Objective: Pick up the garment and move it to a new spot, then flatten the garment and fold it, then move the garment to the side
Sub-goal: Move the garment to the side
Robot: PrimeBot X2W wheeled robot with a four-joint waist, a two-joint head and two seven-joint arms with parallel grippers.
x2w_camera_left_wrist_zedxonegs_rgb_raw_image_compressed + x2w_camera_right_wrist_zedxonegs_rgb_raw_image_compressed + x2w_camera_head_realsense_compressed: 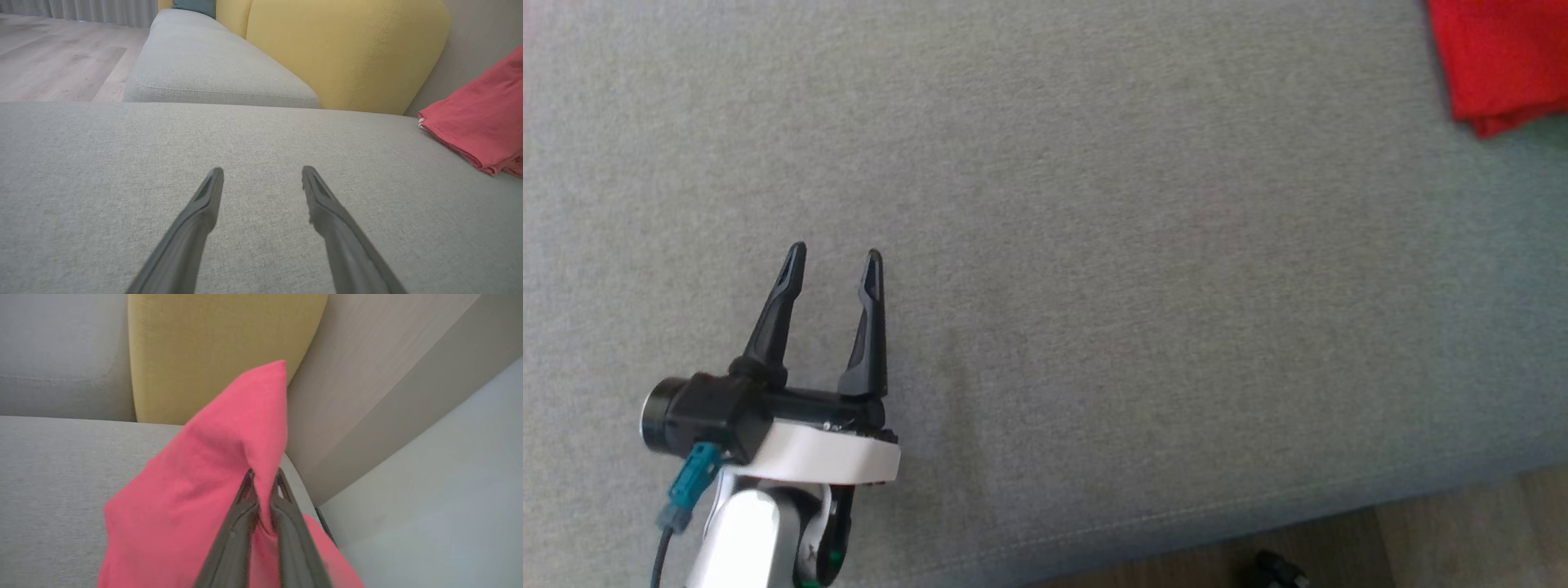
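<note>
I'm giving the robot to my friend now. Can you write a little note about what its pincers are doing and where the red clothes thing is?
Left pincer: open, empty, above the grey sofa seat.
Right pincer: shut on a pinched-up fold of the red garment.
Garment: at the far right of the seat, near the yellow back cushion. Its lower edge seems to rest on the seat.
Done so far, by the look of it: the garment shows stacked layers, so it seems folded.
Left: probably finish moving it to the side, lay it down and let go.
</note>
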